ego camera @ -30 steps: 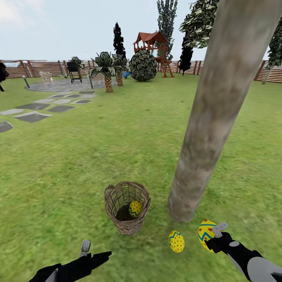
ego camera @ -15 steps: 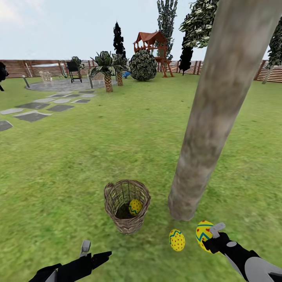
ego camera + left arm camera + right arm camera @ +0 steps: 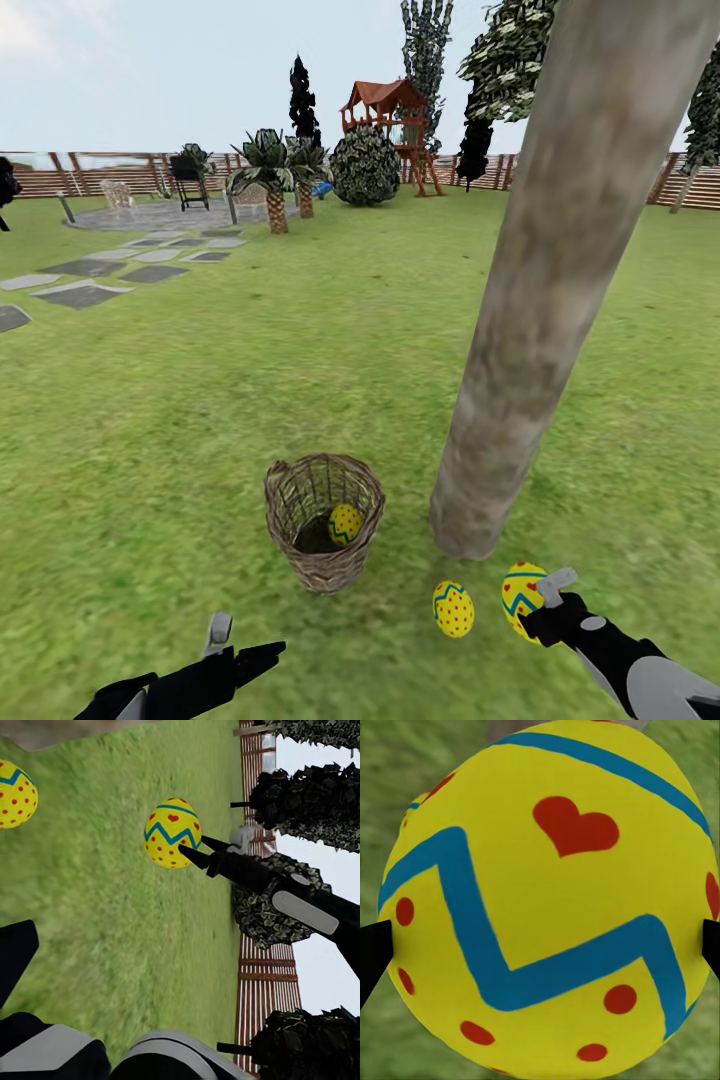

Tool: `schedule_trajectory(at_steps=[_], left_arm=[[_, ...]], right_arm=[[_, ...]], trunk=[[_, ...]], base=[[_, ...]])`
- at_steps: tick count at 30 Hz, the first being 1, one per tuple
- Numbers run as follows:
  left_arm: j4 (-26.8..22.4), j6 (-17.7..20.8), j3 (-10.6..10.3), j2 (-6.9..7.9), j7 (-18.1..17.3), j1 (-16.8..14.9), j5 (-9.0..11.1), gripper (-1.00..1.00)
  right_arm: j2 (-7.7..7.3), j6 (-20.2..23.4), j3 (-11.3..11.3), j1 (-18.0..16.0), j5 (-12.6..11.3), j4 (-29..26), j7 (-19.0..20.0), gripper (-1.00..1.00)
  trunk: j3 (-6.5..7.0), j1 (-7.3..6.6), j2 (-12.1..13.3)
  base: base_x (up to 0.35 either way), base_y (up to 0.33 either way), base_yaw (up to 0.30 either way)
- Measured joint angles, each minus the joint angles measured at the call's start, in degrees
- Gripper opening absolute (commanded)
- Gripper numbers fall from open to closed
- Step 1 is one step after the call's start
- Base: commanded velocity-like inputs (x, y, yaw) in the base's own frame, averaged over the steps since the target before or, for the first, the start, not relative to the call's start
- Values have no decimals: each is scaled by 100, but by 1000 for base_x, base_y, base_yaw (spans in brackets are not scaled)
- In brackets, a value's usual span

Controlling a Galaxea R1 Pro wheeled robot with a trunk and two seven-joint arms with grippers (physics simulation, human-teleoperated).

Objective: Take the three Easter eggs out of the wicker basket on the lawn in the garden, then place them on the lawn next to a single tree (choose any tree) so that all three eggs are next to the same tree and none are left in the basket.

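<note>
The wicker basket point(image 3: 322, 560) stands upright on the lawn point(image 3: 200, 400) just left of the thick tree point(image 3: 540, 300). One Easter egg point(image 3: 346, 523) lies inside it. A second egg point(image 3: 453, 609) rests on the grass near the trunk's base. My right gripper point(image 3: 540, 602) is shut on a third egg point(image 3: 522, 592), held low over the grass right of the second one. In the right wrist view that egg point(image 3: 540, 907) sits between dark fingertips point(image 3: 371, 949). The left wrist view shows the held egg point(image 3: 172, 832) and the lying egg point(image 3: 15, 795). My left gripper point(image 3: 238, 645) is open and holds nothing, in front of the basket.
Grey paving slabs point(image 3: 80, 290) run along the far left toward a patio. Short palms point(image 3: 272, 190), a round bush point(image 3: 365, 168), a wooden play tower point(image 3: 390, 115) and a slatted fence point(image 3: 100, 175) stand at the back. Open grass stretches between them and the basket.
The whole head view has shifted slightly upward, so the camera moved. My right gripper still holds the same egg, a touch lower relative to the grass. The left arm has not moved.
</note>
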Motion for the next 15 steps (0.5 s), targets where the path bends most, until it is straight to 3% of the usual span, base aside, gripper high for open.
schedule_trajectory(at_steps=[15], left_arm=[[0, 0, 0, 0, 0, 0, 0, 100]], right_arm=[[10, 0, 0, 0, -13, 40, 7, -100]], trunk=[[-269, 329, -602]], base=[[0, 0, 0]])
